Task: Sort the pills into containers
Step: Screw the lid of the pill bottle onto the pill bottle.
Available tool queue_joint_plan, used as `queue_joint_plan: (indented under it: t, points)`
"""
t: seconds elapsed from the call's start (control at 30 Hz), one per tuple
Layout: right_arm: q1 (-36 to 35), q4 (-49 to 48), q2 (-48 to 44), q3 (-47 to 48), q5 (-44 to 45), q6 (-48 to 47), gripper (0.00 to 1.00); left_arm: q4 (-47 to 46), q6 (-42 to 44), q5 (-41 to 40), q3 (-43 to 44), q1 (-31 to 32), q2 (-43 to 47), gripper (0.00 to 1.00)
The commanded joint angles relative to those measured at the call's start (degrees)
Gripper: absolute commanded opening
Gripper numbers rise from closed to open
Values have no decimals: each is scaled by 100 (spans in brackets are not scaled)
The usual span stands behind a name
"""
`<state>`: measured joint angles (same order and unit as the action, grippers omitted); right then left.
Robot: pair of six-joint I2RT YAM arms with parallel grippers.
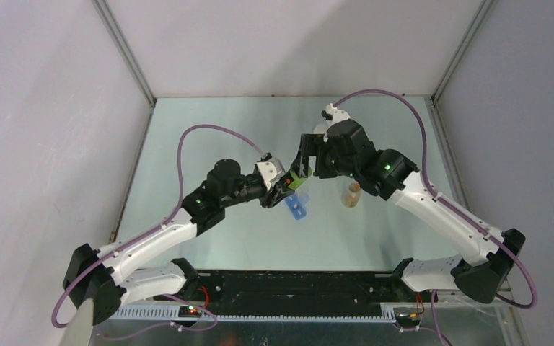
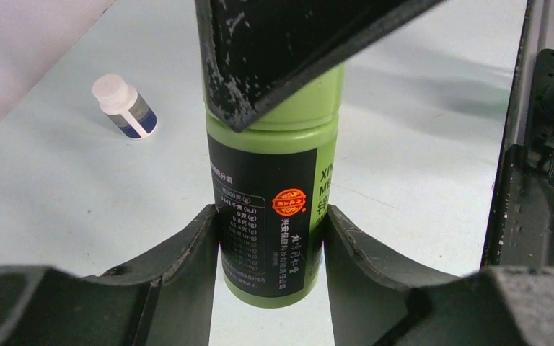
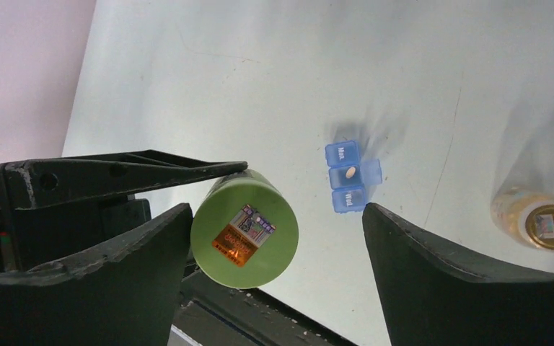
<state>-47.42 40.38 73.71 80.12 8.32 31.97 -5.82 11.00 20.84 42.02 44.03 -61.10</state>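
Note:
My left gripper (image 2: 270, 216) is shut on a green bottle (image 2: 274, 166) with a black label, held upright above the table. Its green cap (image 3: 244, 229) carries an orange sticker and sits between the fingers of my right gripper (image 3: 278, 216), close to the left one. That gripper is open, with a wide gap on the right side. In the top view the two grippers meet at mid-table, left (image 1: 286, 186) and right (image 1: 304, 160). A blue pill organizer (image 3: 348, 176) lies on the table with its middle compartment open and one pale pill (image 3: 349, 172) inside.
An amber bottle (image 3: 544, 222) stands on the table right of the organizer and also appears in the top view (image 1: 351, 193). A small white bottle (image 2: 125, 107) with a blue label stands on the table far to the left of the green bottle. Grey walls close in both sides.

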Motion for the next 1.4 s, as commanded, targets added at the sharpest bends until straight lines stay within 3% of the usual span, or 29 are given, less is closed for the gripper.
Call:
queue_joint_plan:
  t: [0.0, 0.2, 0.5, 0.8, 0.9, 0.97, 1.13, 1.27, 1.37]
  points:
    - [438, -367, -250, -80, -929, -706, 91, -103, 77, 8, 306, 29, 11, 0]
    - [652, -337, -512, -308, -2703, -2220, 92, -60, 112, 407, 238, 29, 14, 0]
    - [674, -14, -602, -342, -3429, -3429, 97, 226, 347, 1150, 274, 28, 30, 0]
    - [685, 585, -564, -335, -3827, -4568, 85, 351, 494, 1916, 300, 28, 49, 0]
    - [677, 658, -540, -333, -3906, -4618, 81, 357, 498, 1951, 313, 35, 29, 0]
    - [669, 653, -492, -322, -3856, -4510, 71, 342, 476, 1930, 319, 32, 34, 0]
    - [607, 590, -321, -304, -3695, -4156, 61, 197, 402, 1752, 302, 27, 40, 0]
    - [655, 319, -191, -303, -3389, -3433, 45, 0, 298, 1356, 217, 33, 96, 0]
    - [675, -85, -70, -307, -3083, -2371, 34, -147, 203, 729, 134, 32, 126, 0]
